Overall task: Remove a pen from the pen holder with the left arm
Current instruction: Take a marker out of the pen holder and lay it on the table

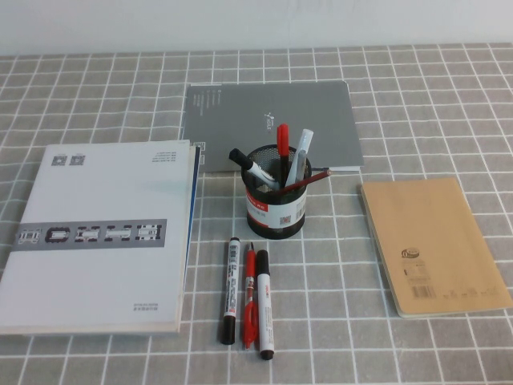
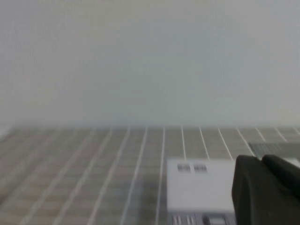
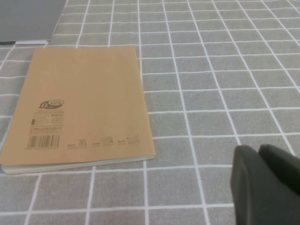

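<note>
A black mesh pen holder [image 1: 276, 210] stands mid-table with several pens in it: a black-capped marker [image 1: 253, 169], a red-capped marker [image 1: 283, 144], a grey pen [image 1: 302, 151] and a red pencil [image 1: 309, 180]. Three pens lie in front of it: a black marker [image 1: 231, 290], a red pen [image 1: 249, 295] and a black-capped marker [image 1: 264, 303]. Neither arm shows in the high view. My left gripper [image 2: 262, 161] is shut, empty, hovering near the white book [image 2: 199, 190]. My right gripper [image 3: 258, 154] is shut over bare tablecloth beside the brown notebook [image 3: 84, 103].
A large white book [image 1: 100, 233] lies on the left, a grey book [image 1: 272, 124] behind the holder, a brown notebook [image 1: 433, 241] on the right. The grey checked tablecloth [image 1: 345, 321] covers the table; a white wall runs along the back.
</note>
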Available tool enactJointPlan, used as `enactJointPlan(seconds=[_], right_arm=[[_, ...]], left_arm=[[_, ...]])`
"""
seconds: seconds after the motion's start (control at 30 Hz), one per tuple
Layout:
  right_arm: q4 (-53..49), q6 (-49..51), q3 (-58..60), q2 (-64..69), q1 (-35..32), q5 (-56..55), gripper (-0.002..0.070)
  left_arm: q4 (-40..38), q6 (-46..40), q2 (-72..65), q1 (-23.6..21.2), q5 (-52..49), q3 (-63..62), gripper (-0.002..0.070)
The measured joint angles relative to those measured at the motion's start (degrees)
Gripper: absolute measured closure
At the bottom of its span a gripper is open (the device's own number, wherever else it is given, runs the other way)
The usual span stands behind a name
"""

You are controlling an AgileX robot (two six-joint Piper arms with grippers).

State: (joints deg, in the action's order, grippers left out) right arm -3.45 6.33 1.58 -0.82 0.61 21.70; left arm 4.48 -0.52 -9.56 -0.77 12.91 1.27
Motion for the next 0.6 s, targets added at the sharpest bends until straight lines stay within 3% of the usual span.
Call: enactJointPlan(seconds=[0.2, 0.6], right_arm=[[0.0, 0.0, 0.0, 0.0, 0.0, 0.0, 0.0689], [0.0, 0.0, 0.0, 0.0, 0.0, 0.0, 0.0689]], left_arm=[[0.2, 6.6, 3.9, -0.1, -14.2, 0.1, 0.0678], [-5.3, 6.0, 9.4, -0.2, -29.3, 0.1, 0.0678]])
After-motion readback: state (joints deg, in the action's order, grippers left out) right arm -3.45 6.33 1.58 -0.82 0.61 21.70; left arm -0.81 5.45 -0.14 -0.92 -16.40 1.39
